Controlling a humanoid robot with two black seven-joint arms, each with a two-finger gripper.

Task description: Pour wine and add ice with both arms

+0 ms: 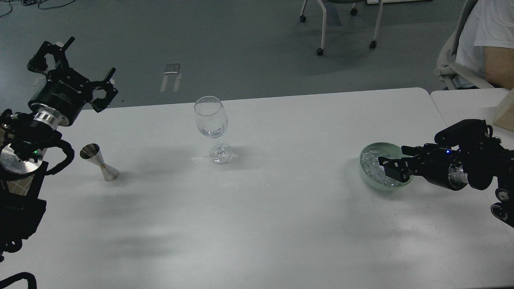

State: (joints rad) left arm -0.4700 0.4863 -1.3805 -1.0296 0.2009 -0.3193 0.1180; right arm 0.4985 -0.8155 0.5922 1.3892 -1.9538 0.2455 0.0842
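Note:
An empty, clear wine glass (211, 119) stands upright at the middle back of the white table (281, 216). A steel jigger (99, 162) stands at the left. A pale green bowl (366, 176) at the right holds the ice (370, 163), many small clear cubes. My right gripper (392, 156) reaches in from the right, low in the bowl over the ice, its fingers apart; I see no cube held. My left gripper (90, 57) is open and empty, raised beyond the table's far left corner, above and behind the jigger.
A second white table (461, 105) adjoins on the right, with a tan box (506, 114) at its edge. A seated person in a white shirt (484, 36) is at the back right. A wheeled chair (341, 24) stands on the grey floor behind.

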